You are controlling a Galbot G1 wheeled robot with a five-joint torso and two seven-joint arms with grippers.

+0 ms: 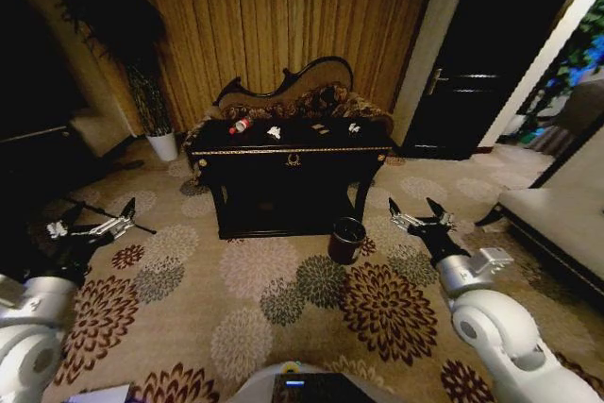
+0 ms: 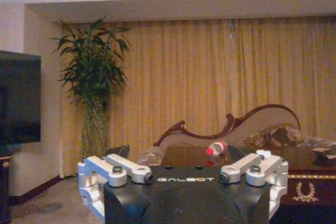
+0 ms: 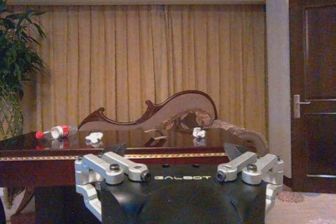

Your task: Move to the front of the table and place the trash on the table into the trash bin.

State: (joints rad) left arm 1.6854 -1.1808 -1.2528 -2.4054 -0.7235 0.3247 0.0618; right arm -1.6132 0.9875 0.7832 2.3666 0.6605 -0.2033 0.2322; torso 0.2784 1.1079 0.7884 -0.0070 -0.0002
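The wide glossy black table with gold trim [image 1: 293,162] stands in front of a carved sofa [image 1: 288,92]. On its tabletop lie a clear plastic bottle with a red label and cap [image 1: 242,125], a crumpled white paper [image 1: 274,132], small dark wrappers [image 1: 321,128] and another white scrap [image 1: 354,127]. The small round dark trash bin [image 1: 346,240] stands on the floral carpet [image 1: 283,299], just beside the table's right leg. The left gripper [image 1: 102,216] and the right gripper [image 1: 418,211] hang above the carpet, well apart from the table, both with fingers spread apart and empty.
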